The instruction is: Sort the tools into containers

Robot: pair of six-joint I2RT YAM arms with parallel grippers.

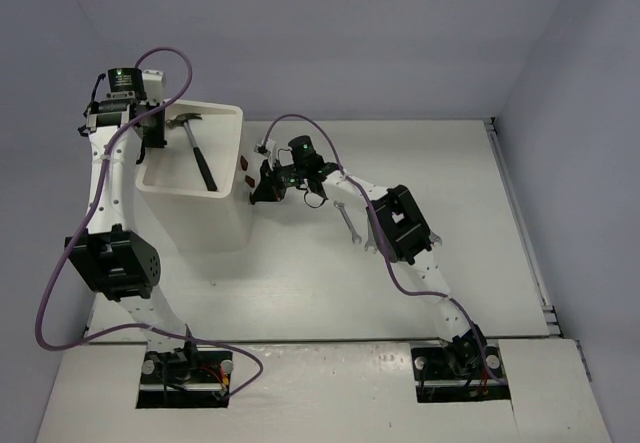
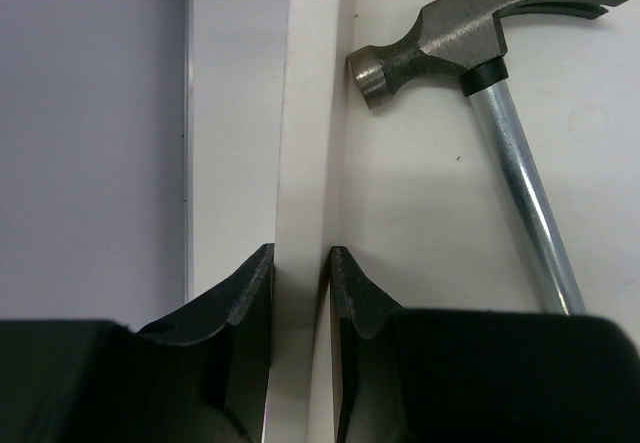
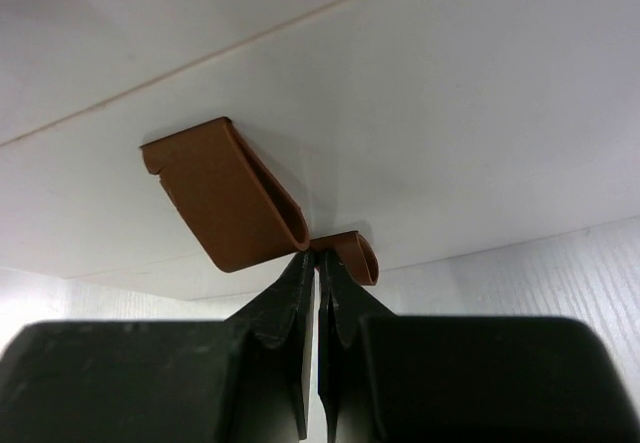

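The right gripper [image 3: 318, 263] is pinched fully shut at the drawer handle [image 3: 352, 251], perhaps missing its lip, left gripper [image 2: 300, 263] clamped on the cabinet rim [image 2: 305, 113] upper left by the trayed hammer [image 1: 200, 158], so a pull may come away empty.

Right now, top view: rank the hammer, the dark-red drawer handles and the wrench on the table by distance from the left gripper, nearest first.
1. Hammer: in the top tray, just beside the left gripper.
2. Drawer handles: on the cabinet side facing the right arm.
3. Wrench: on the table, partly under the right arm.
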